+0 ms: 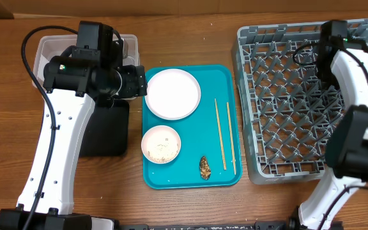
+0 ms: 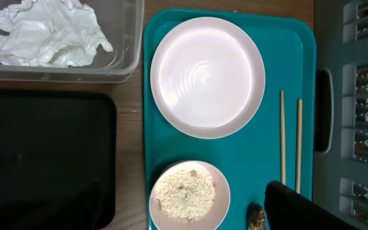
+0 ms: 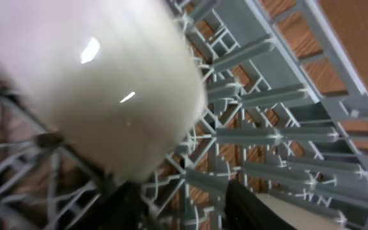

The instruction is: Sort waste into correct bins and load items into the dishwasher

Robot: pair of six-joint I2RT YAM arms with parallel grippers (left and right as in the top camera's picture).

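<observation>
White cup by rack, right wrist only

Overhead straight down on the whole table, left wrist lower, looking down on the teal tray both share, right wrist tight against the dish rack lattice.

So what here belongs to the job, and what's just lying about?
Job: crumpled white napkin, clear plastic tub, black plastic tray, round pale plate, bowl of rice crumbs, wooden chopsticks, brown food lump, grey dish rack.
Lying about: teal serving tray, wooden table.
</observation>
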